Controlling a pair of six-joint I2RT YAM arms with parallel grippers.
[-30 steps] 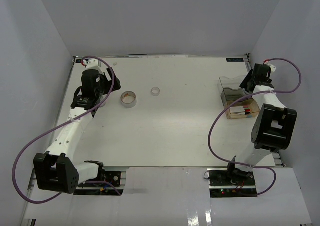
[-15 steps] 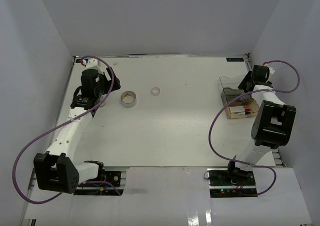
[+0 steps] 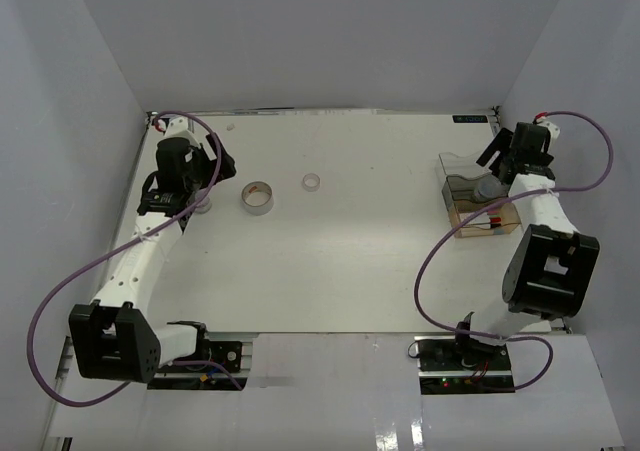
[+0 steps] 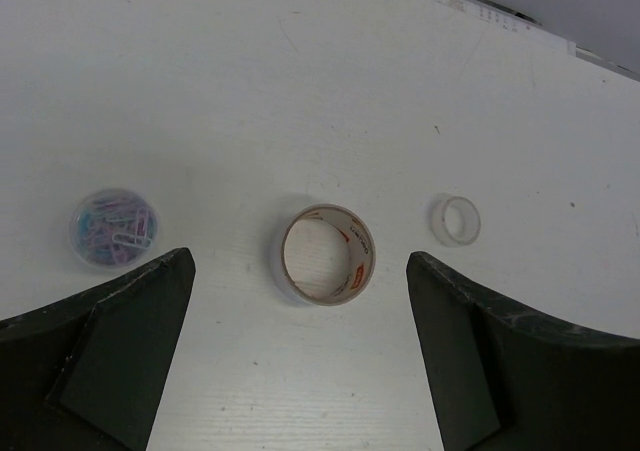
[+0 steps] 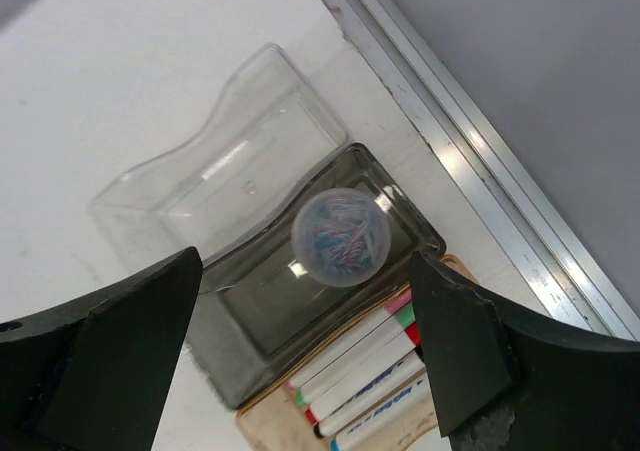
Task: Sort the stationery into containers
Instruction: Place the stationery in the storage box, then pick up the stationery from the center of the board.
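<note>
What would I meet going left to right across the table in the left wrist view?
First the round clear tub of coloured paper clips, then the beige tape roll, then the small clear ring.

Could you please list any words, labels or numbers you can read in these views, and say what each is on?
Nothing is legible.
Red print inside the tape roll: too blurred to read.
Blue lettering on the markers: too small to read.
The dark label at the far edge of the table: too small to read.
</note>
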